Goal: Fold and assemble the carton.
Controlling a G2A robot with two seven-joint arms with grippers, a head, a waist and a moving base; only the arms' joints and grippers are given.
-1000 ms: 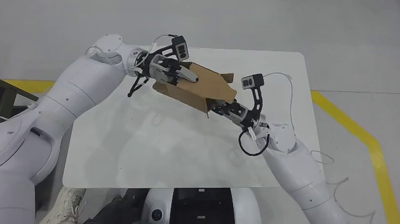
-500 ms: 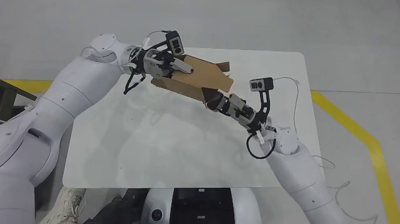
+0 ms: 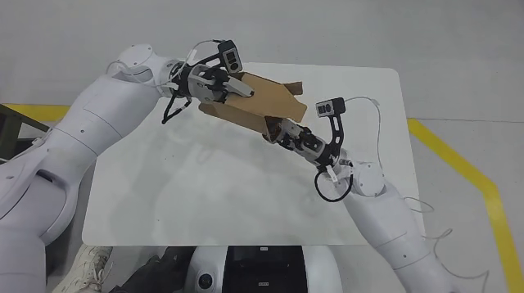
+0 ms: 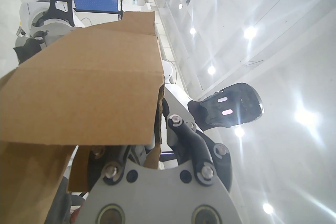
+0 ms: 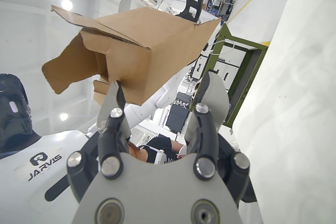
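**Brown cardboard carton (image 3: 260, 106) held above white table (image 3: 164, 203)**

From above: clamped at its far end by left gripper (image 3: 239, 88), one finger lying along the top panel; near end met by right gripper (image 3: 280, 133).

From the right wrist: jaws spread wide, one fingertip (image 5: 117, 93) touching the carton's lower corner, the other clear of it; end flaps splayed, one hanging loose.

From the left wrist: cardboard wall pinched, hiding one finger.
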